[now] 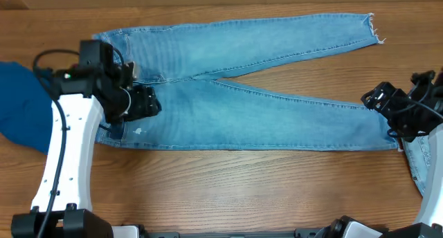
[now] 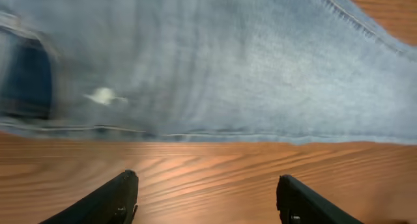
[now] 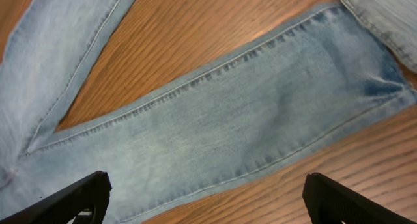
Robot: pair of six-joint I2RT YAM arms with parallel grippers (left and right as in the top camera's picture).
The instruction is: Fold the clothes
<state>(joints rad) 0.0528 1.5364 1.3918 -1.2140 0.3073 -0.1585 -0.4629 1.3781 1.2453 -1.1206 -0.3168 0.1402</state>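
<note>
A pair of light blue jeans [image 1: 242,113] lies flat across the wooden table, waist at the left, two legs spread out to the right. My left gripper [image 1: 145,103] hovers at the waist near the front edge; in the left wrist view its jaws [image 2: 205,198] are open over bare wood beside the jeans' edge [image 2: 215,68]. My right gripper [image 1: 379,99] is at the hem of the near leg; its jaws [image 3: 205,198] are open and empty above that leg [image 3: 228,126].
A dark blue garment [image 1: 21,103] lies at the left table edge. Another light denim piece [image 1: 417,158] lies at the right edge, also showing in the right wrist view [image 3: 384,15]. Bare wood [image 1: 242,189] runs along the front.
</note>
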